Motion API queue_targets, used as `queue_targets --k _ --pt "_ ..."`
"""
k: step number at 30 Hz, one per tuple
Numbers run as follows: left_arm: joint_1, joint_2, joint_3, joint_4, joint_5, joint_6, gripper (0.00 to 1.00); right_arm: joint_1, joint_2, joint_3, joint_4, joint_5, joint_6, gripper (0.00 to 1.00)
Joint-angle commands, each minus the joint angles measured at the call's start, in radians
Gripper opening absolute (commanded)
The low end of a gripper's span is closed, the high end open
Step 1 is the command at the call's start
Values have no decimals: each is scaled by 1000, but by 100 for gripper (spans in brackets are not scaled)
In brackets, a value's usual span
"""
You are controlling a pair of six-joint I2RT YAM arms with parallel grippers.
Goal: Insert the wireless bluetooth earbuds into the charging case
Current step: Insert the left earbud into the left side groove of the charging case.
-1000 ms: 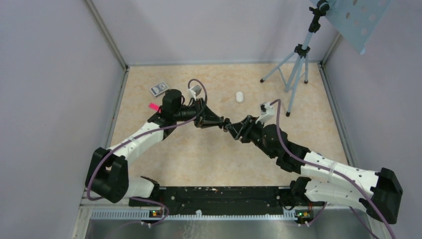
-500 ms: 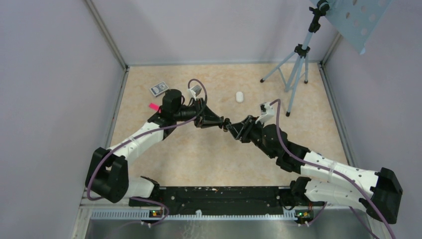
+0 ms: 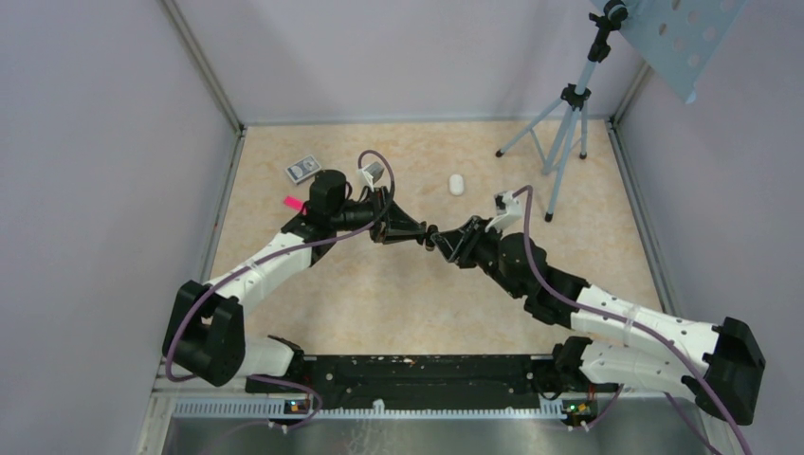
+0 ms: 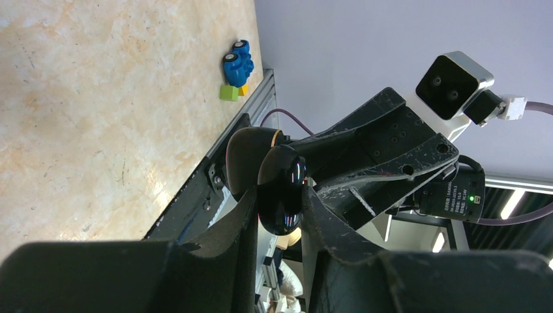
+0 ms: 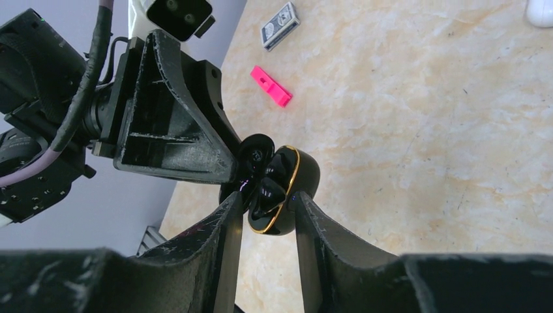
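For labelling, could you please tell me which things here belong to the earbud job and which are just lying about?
Job: black charging case, clamped by left gripper; earbuds not clearly visible.
Lying about: pink block, card box, blue toy blocks, tripod, white oval item (possibly another case).

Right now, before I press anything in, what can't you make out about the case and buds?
- Top external: the charging case is too small to read.
- Right wrist: its interior is dark and glossy between the right fingers; whether a bud sits inside, I cannot tell.
- Left wrist: the left fingers cover its sides; only a glossy shell shows.
- White object: cut by the right wrist view's top edge, tiny from above.
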Motion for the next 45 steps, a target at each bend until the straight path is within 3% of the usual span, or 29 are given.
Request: queue_targets --k 1,26,39,45 --pt "2 -6 -4 27 10 9 0 -12 14 60 64 -3 -23 34" --pt "3 -13 4 21 13 7 0 -14 37 75 73 -48 -48 11" --pt "2 -5 9 19 11 4 0 -14 1 56 64 -28 -49 11" --pt "3 -1 11 17 12 13 0 -14 -28 54 62 -30 -64 18"
